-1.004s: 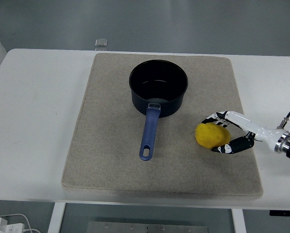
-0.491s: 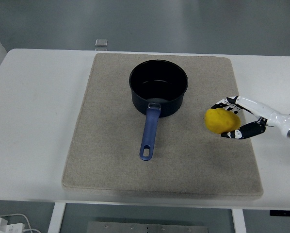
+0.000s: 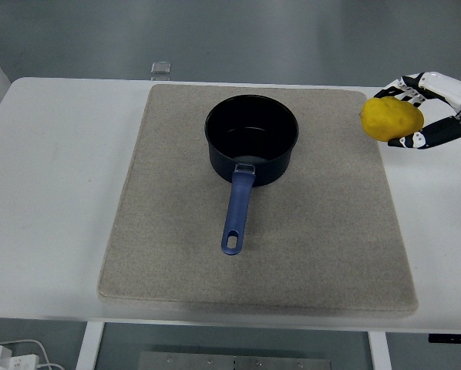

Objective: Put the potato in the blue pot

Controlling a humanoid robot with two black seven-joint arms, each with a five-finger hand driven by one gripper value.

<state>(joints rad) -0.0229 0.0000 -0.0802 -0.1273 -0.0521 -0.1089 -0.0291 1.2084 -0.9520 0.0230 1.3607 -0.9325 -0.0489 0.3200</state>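
Observation:
A dark blue pot [image 3: 252, 139] stands empty on a beige mat [image 3: 176, 231], its blue handle [image 3: 237, 212] pointing toward the near edge. My right hand [image 3: 415, 108] is shut on a yellow potato [image 3: 391, 119] and holds it in the air over the mat's far right edge, to the right of the pot and well apart from it. The left arm does not show.
The mat lies on a white table [image 3: 53, 193]. A small clear object [image 3: 161, 68] sits at the table's far edge, behind the mat's left corner. White cables [image 3: 11, 356] show on the floor at lower left.
My right hand has lifted the potato off the mat and carried it up and away to the far right, from beside the pot's right to above the mat's far right edge.

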